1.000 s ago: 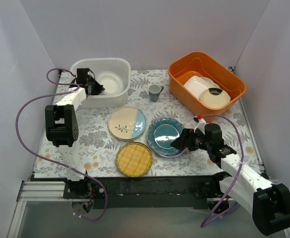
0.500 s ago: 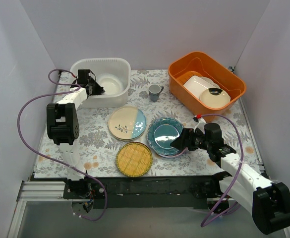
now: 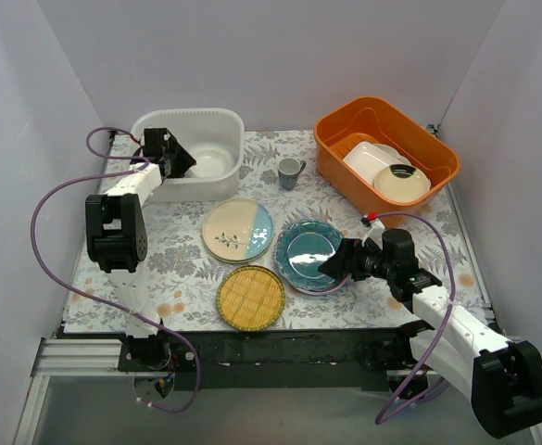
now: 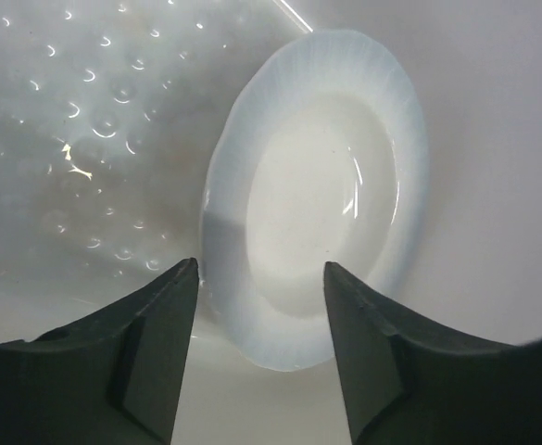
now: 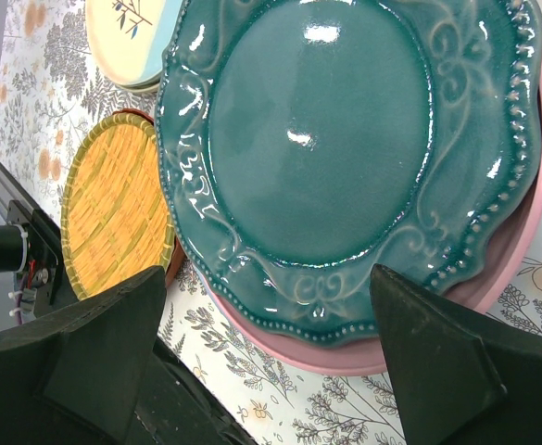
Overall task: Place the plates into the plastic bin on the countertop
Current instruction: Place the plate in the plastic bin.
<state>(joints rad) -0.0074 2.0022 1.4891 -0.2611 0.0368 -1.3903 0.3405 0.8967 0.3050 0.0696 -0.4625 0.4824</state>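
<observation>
Countertop (image 3: 182, 255) with the plastic bin (image 3: 222, 125) at far left; a white plate (image 4: 326, 195) lies inside it, beneath the parted, empty jaws of the left gripper (image 4: 261, 267). Near centre, the teal plate (image 5: 317, 130) sits on the pink plate (image 5: 521, 232), with the right gripper (image 5: 269, 273) at their edge, jaws spread wide and grasping nothing.

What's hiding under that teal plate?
A pink plate lies under the teal plate; only the pink rim shows. Whether more plates are stacked beneath it cannot be seen, since these two cover that spot.
</observation>
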